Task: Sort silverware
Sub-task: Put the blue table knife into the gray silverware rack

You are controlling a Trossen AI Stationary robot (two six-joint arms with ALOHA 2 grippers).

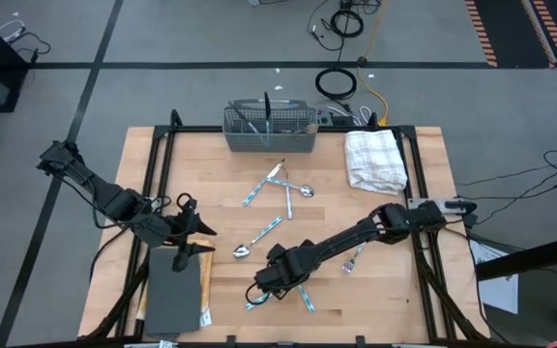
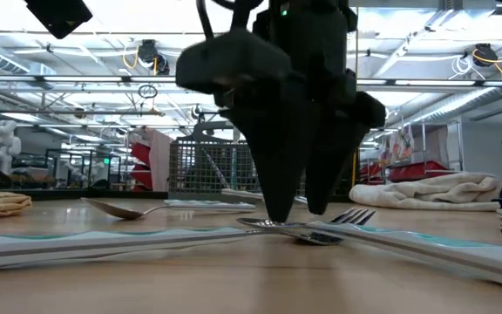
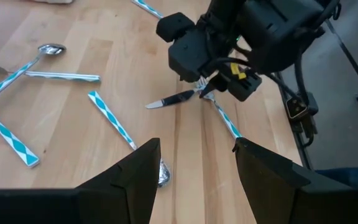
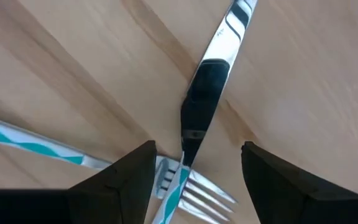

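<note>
Hovering low over a knife (image 4: 205,93) crossed with a fork (image 4: 194,190) near the table's (image 1: 395,290) front edge, the right gripper (image 1: 264,283) was partly open, nothing grasped (left gripper (image 1: 193,232) likewise parted, parked at the table's left side).

The basket (image 1: 270,130) sits at the table's (image 1: 395,290) far edge, a towel (image 1: 374,159) to its right, silverware (image 1: 286,198) scattered in front of both.

Table (image 1: 211,164) is light wood, smooth, matt grain. Silverware (image 1: 278,184) near the table's middle has glossy mirror-like metal heads and blue-and-white patterned handles. Basket (image 1: 269,130) at the table's far edge is grey wire mesh. Towel (image 1: 375,159) beside the basket is soft white cloth.
</note>
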